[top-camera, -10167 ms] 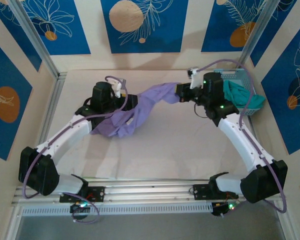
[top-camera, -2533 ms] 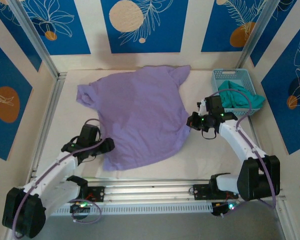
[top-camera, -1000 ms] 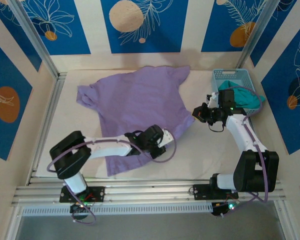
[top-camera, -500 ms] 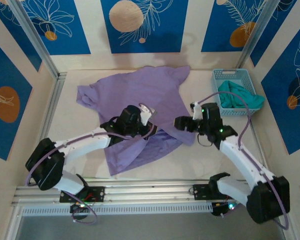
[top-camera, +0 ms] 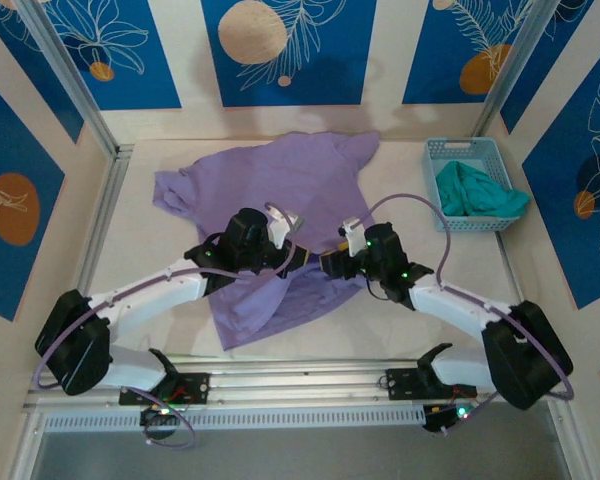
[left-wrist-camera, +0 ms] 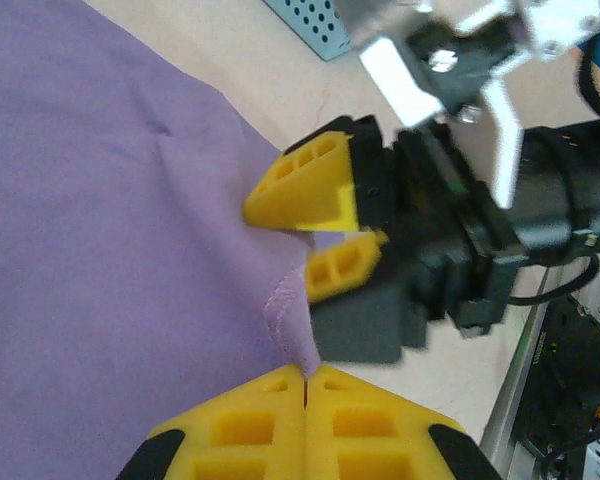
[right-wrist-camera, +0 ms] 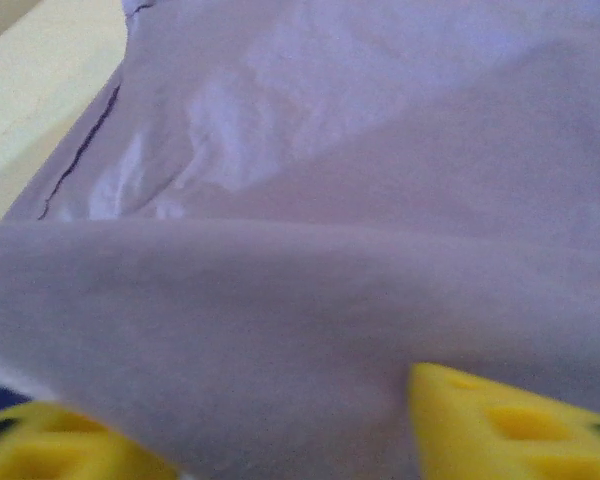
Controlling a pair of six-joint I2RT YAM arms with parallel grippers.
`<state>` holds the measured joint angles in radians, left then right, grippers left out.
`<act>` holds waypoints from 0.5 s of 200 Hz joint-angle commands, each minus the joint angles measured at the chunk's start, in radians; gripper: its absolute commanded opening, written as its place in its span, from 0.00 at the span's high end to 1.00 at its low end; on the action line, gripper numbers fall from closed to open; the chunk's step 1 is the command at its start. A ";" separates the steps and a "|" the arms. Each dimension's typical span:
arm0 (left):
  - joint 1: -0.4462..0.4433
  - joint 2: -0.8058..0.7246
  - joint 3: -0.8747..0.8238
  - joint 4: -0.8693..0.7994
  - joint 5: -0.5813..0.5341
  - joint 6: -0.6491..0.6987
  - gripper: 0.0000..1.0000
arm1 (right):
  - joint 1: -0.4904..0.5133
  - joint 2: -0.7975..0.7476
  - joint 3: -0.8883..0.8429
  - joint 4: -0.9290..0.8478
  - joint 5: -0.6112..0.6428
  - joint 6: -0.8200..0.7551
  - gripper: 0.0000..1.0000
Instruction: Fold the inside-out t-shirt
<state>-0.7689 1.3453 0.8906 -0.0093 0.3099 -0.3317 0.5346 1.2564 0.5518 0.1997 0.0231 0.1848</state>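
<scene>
The lavender t-shirt [top-camera: 270, 190] lies spread on the desk [top-camera: 420, 310], from upper centre to lower centre of the top view. At mid-frame the left claw [left-wrist-camera: 305, 375] is pressed together on its hem. Just beside it, the right claw [left-wrist-camera: 328, 232] stands parted around that same edge.

A light purple cotton t-shirt [right-wrist-camera: 360, 150] covers most of the frame, with a raised fold crossing from 9 to 3 o'clock. A dark seam [right-wrist-camera: 80, 150] runs at 10 o'clock beside the cream table [right-wrist-camera: 30, 90]. The right gripper's [right-wrist-camera: 290, 440] yellow fingers [right-wrist-camera: 500, 425] stand apart at 7 and 5 o'clock, and the fold lies across the gap.
</scene>
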 commanded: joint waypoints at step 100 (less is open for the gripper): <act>-0.011 0.129 -0.113 0.173 -0.158 0.105 0.51 | -0.028 0.048 0.232 -0.141 -0.156 0.295 1.00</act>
<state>-0.7727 1.4448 0.7757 0.0990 0.1837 -0.2531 0.5117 1.2945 0.7624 0.1181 -0.0982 0.4263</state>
